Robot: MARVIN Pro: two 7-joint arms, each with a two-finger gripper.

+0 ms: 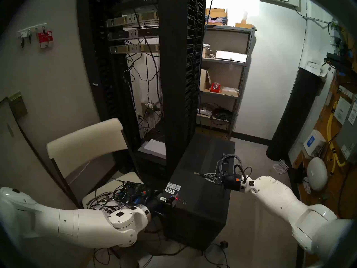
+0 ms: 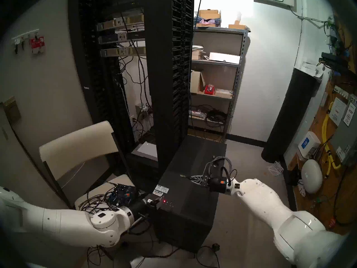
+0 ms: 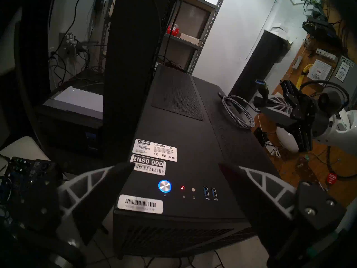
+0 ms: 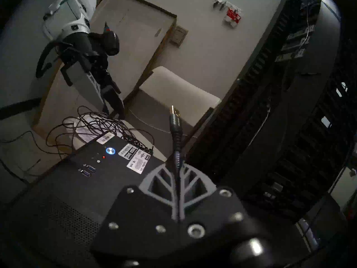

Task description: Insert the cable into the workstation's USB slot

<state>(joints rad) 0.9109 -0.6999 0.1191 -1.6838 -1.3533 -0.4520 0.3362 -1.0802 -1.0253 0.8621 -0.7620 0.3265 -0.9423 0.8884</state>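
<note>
A cramped equipment room with pale walls and a grey floor holds the workstation [image 1: 201, 186], a matte-black tower standing upright beside a tall black server rack [image 1: 179, 68]. Nearest on the workstation's top, at its front edge, the left gripper [image 3: 173, 169] hovers with its fingers spread wide and nothing between them. Just beyond it on the same panel sit a blue-lit power button [image 3: 164, 185], a red light [image 3: 182, 188] and a twin pair of ports; both are USB slots, and they are unoccupied. Farther along the workstation, above its top, the right gripper [image 1: 207, 177] is pressed together on the cable [image 4: 176, 157], whose plug sticks out past the fingertips. The rest of the grey cord lies coiled at the workstation's far right edge.
</note>
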